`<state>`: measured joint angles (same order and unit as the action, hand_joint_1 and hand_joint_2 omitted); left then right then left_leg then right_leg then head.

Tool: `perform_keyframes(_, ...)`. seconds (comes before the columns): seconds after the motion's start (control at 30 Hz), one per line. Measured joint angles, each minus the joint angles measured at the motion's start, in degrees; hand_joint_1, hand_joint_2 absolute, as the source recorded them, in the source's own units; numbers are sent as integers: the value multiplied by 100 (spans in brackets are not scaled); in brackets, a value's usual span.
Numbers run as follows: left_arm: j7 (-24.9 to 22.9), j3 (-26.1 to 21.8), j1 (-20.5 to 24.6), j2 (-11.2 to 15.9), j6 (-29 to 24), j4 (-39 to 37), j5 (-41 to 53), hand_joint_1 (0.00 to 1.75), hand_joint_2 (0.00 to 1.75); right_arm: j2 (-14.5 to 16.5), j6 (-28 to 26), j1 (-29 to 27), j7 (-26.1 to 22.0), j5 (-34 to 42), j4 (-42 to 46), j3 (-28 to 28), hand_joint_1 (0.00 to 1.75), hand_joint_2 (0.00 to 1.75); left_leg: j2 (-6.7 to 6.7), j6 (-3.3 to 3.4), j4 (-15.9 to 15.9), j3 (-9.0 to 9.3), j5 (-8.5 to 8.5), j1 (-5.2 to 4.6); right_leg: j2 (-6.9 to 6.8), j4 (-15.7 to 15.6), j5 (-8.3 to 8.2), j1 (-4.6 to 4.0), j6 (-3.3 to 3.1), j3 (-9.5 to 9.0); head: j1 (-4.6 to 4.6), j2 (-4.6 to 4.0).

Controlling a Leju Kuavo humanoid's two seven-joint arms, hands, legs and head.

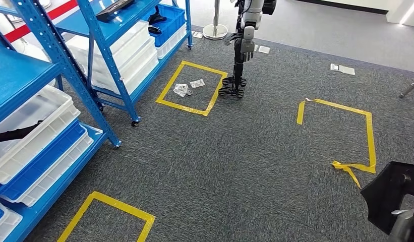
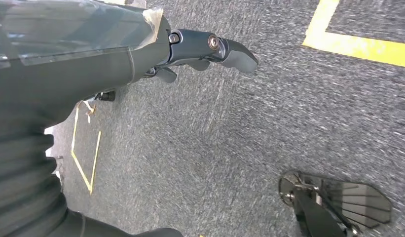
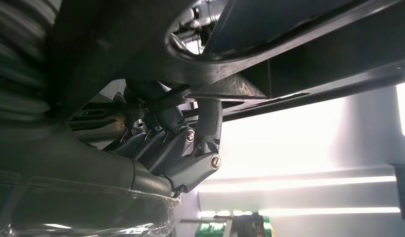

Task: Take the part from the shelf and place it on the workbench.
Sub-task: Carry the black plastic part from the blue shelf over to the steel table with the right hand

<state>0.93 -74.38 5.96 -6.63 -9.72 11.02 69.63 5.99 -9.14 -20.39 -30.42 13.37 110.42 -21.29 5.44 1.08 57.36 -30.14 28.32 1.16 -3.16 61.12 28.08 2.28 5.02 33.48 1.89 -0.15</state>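
Right hand (image 3: 175, 148) curls its fingers around the black part (image 3: 269, 64) — it looks stiff, hard, light — best gripped by its bar.

Nothing readable here tbh, no labels, brands or numbers; those small plates on the carpet (image 1: 342, 69) might carry print, but they're too tiny to tell

blue shelf (image 1: 101, 75), white bins (image 1: 33, 126), yellow tape (image 1: 192, 88), grey carpet (image 1: 245, 161)
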Motion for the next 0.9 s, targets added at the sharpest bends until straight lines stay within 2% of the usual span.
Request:
perform_keyframes(0.03, -2, 0, 4, 10, -7, 8, -28, 0, 175, -4, 33, -8, 24, -9, 10, -8, 175, 175, 47, -48, 10, 14, 24, -16, -82, -210, -46, -7, -29, -130, -10, 0)
perform_keyframes(0.07, -3, -1, 8, 18, -21, 16, -60, 0, 175, -13, 61, -11, 44, -10, 12, -11, 175, 175, 93, -86, 9, 27, 44, -32, -107, -269, -52, -21, -85, -165, -18, 0)
perform_keyframes(0.13, -3, -4, 16, -26, -128, 21, -129, 0, 175, -25, 65, 31, 59, -36, -3, 3, 175, 175, 175, -140, -11, 64, 61, -14, 33, -259, -72, -25, -207, -149, -56, 0)
perform_keyframes(0.17, -1, -8, 16, -76, -232, 21, -159, 0, 175, -18, 15, 99, 55, -87, -20, 41, 175, 175, 115, -163, 22, 66, 105, 9, 101, -261, -88, -12, -250, -137, -62, 0)
perform_keyframes(0.2, 1, -18, 12, -143, -364, 20, -191, 0, 175, -4, -58, 209, 53, -170, -43, 113, 175, 175, -17, -181, 150, 20, 210, 28, 170, -266, -108, 0, -300, -123, -68, 0)
perform_keyframes(0.23, 2, -35, 4, -220, -495, 17, -227, 0, 175, 17, -152, 350, 57, -281, -78, 229, 175, 175, -200, -191, 409, -94, 383, 39, 241, -271, -126, 9, -346, -108, -80, 0)
perform_keyframes(0.27, -7, -57, -5, -294, -619, 14, -266, 0, 175, 41, -248, 511, 69, -399, -131, 381, 175, 175, -382, -187, 783, -273, 592, 38, 315, -270, -139, -4, -381, -88, -94, 0)
perform_keyframes(0.3, -27, -84, -13, -373, -729, 10, -302, 0, 175, 59, -337, 685, 89, -503, -213, 557, 175, 175, -491, -175, 1194, -486, 778, 33, 394, -269, -151, -25, -414, -69, -104, 0)
perform_keyframes(0.33, -54, -110, -19, -447, -828, 7, -332, 0, 175, 74, -423, 850, 112, -579, -321, 740, 175, 175, -540, -157, 1517, -668, 880, 25, 477, -268, -160, -51, -433, -54, -114, 0)
perform_keyframes(0.37, -82, -132, -22, -511, -912, 6, -353, 0, 175, 81, -493, 992, 133, -623, -433, 905, 175, 175, -560, -131, 1669, -775, 876, 14, 553, -267, -169, -76, -447, -47, -115, 0)
perform_keyframes(0.4, -107, -154, -23, -561, -973, 6, -367, 0, 175, 84, -545, 1114, 148, -639, -539, 1048, 175, 175, -575, -92, 1584, -769, 749, -4, 625, -266, -176, -101, -456, -47, -117, 0)
perform_keyframes(0.43, -128, -173, -24, -595, -1011, 6, -375, 0, 175, 85, -576, 1220, 156, -641, -629, 1167, 175, 175, -612, -36, 1283, -652, 533, -29, 688, -266, -179, -120, -460, -55, -119, 0)
perform_keyframes(0.5, -168, -201, -22, -631, -1037, 6, -377, 0, 175, 84, -604, 1424, 158, -641, -776, 1336, 175, 175, -809, 87, 519, -321, 112, -85, 791, -262, -185, -150, -454, -61, -115, 0)
perform_keyframes(0.53, -185, -208, -21, -644, -1041, 7, -377, 0, 175, 82, -613, 1531, 160, -642, -856, 1405, 175, 175, -890, 126, 259, -207, 1, -115, 833, -259, -191, -150, -442, -49, -118, 0)
perform_keyframes(0.57, -200, -210, -20, -655, -1045, 7, -377, 0, 175, 80, -618, 1623, 161, -643, -935, 1465, 175, 175, -936, 146, 140, -160, -35, -141, 870, -259, -201, -147, -423, -31, -119, 0)
perform_keyframes(0.6, -221, -213, -16, -667, -1050, 7, -378, 0, 175, 78, -622, 1707, 162, -644, -1015, 1523, 175, 175, -919, 155, 101, -153, -38, -167, 909, -263, -215, -145, -392, -10, -127, 0)
perform_keyframes(0.63, -247, -215, -13, -683, -1058, 7, -383, 0, 175, 77, -623, 1769, 164, -643, -1080, 1573, 175, 175, -857, 165, 70, -137, -60, -173, 942, -268, -226, -127, -362, 19, -138, 0)
perform_keyframes(0.7, -302, -223, -7, -716, -1087, 7, -393, 0, 175, 72, -615, 1908, 165, -637, -1219, 1646, 175, 175, -734, 200, -28, -78, -127, -152, 800, -135, -174, -136, -333, 119, -142, 0)
perform_keyframes(0.73, -320, -229, -7, -731, -1103, 7, -397, 0, 175, 68, -611, 1990, 166, -634, -1288, 1671, 175, 175, -664, 214, -72, -51, -156, -133, 673, 54, -88, -147, -339, 225, -127, 0)
perform_keyframes(0.77, -331, -234, -8, -736, -1115, 8, -397, 0, 175, 65, -608, 2066, 167, -631, -1357, 1692, 175, 175, -588, 220, -92, -43, -169, -126, 530, 382, 50, -145, -351, 388, -118, 0)
perform_keyframes(0.8, -339, -237, -10, -738, -1123, 8, -399, 0, 175, 62, -605, 2124, 167, -628, -1415, 1710, 175, 175, -516, 225, -96, -47, -169, -123, 449, 758, 196, -137, -352, 581, -103, 0)
perform_keyframes(0.83, -344, -240, -12, -738, -1125, 8, -402, 0, 175, 61, -604, 2155, 167, -626, -1469, 1723, 175, 175, -443, 221, -95, -51, -164, -118, 409, 1100, 301, -118, -332, 758, -96, 0)
perform_keyframes(0.87, -347, -242, -13, -738, -1125, 8, -404, 0, 175, 60, -604, 2171, 168, -624, -1522, 1732, 175, 175, -372, 211, -94, -52, -156, -111, 383, 1310, 342, -91, -289, 870, -95, 0)
perform_keyframes(0.9, -348, -243, -14, -738, -1125, 8, -407, 0, 175, 57, -603, 2179, 168, -623, -1566, 1738, 175, 175, -309, 195, -91, -47, -145, -99, 359, 1272, 287, -62, -223, 855, -93, 0)
